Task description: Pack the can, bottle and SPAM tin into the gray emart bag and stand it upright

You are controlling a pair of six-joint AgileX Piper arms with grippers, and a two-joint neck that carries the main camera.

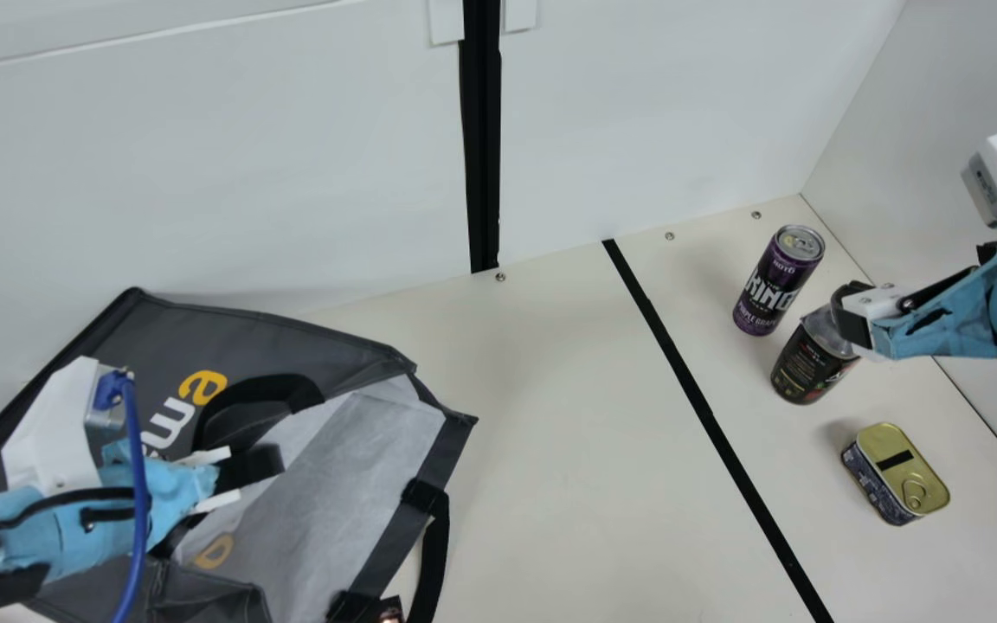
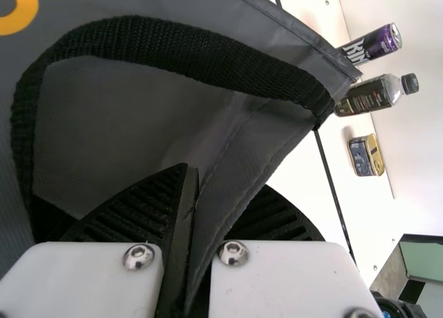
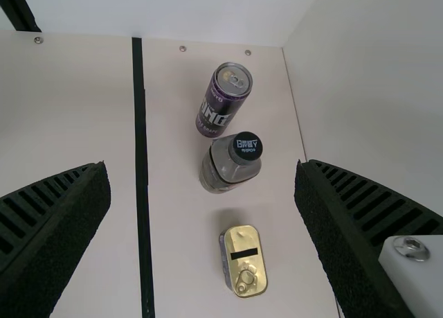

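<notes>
Left gripper [image 1: 249, 468]: at the gray emart bag [image 1: 308, 333], main view; in the left wrist view its ribbed fingers are closed on a fold of the gray cloth, one finger to each side of it, near a black handle [image 2: 208, 58]. Right gripper [image 1: 849, 317]: in front of part of the bottle [image 1: 813, 356] in the main view; in the right wrist view the fingers are spread wide with nothing between the pads. Bag: lying slumped on the cream table [image 1: 550, 450], on the left arm's side, mouth turned toward the table's middle, pale lining [image 1: 360, 450] exposed, second handle [image 1: 435, 554] hanging from the rim. Can, bottle and tin: all outside the bag, across the black line [image 1: 697, 389] from it. Purple can [image 1: 778, 281] upright, nearest the back wall [image 1: 204, 173] of the three; bottle upright, dark cap [image 3: 247, 145] on, just beside the can; whether they touch, cannot tell. SPAM tin [image 1: 897, 473] lies flat, gold lid and pull ring [image 1: 915, 491] up, near the bottle and apart from it
</notes>
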